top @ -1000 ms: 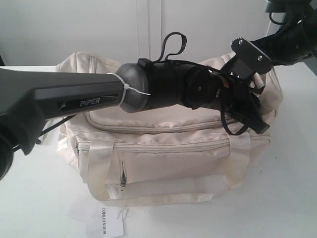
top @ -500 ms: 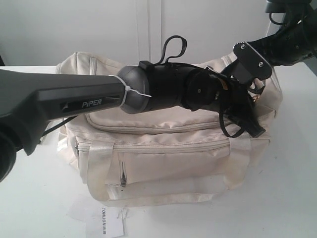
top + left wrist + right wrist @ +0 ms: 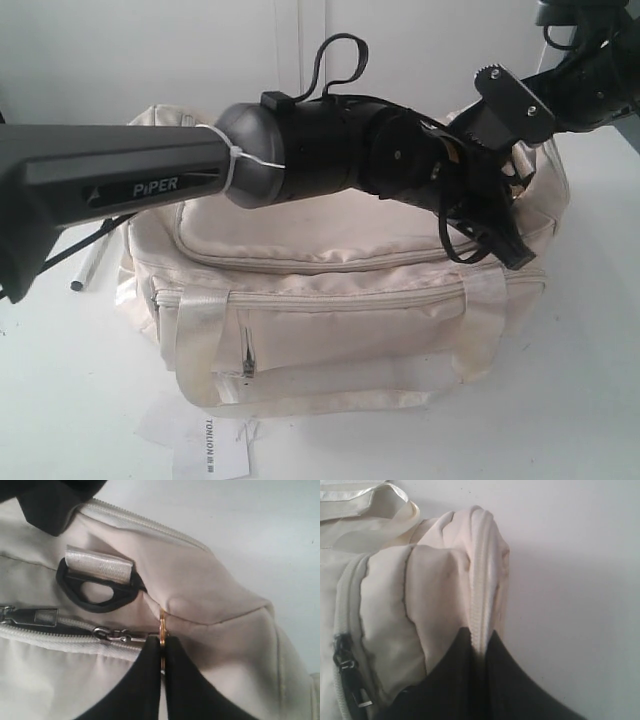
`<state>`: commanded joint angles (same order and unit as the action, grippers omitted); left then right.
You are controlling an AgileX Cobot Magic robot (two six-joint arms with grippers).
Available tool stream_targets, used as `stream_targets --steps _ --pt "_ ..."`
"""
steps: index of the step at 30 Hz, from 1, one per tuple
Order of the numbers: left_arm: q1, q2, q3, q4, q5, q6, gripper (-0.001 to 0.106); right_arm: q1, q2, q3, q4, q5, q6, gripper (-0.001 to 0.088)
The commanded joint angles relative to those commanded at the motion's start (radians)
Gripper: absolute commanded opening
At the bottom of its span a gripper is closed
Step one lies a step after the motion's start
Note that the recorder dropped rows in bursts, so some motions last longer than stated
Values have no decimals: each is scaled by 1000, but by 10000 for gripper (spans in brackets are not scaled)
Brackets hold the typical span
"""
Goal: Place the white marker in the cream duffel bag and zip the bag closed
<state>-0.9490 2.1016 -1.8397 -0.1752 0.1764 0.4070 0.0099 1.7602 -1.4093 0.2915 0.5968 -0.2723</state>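
The cream duffel bag [image 3: 330, 300] sits in the middle of the exterior view. My left arm reaches across its top to the right end. There my left gripper [image 3: 162, 647] is shut on a gold zip pull [image 3: 162, 625], which is linked to a metal slider [image 3: 107, 635] on the top zip. My right gripper [image 3: 479, 640] is shut on the bag's end fabric, pinching the zip seam [image 3: 481, 580]. A slim pale stick [image 3: 90, 266] lies on the table by the bag's left end. Whether it is the white marker I cannot tell.
A black D-ring [image 3: 97, 592] on a satin strap sits just above the zip. A white paper tag [image 3: 212, 450] with print lies on the table in front of the bag. Satin handles hang down the bag's front. A white wall stands behind.
My left forearm has risen. The stick on the table at the left now shows. My right arm has stayed still.
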Motion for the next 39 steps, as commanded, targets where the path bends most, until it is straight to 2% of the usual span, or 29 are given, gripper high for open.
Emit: stream_targets --steps 15,39 --pt "0 -42 0 0 86 -10 0 0 0 0 0 0 0 0" --pt "-4 -65 0 -12 109 -15 0 0 0 0 13 2 26 0"
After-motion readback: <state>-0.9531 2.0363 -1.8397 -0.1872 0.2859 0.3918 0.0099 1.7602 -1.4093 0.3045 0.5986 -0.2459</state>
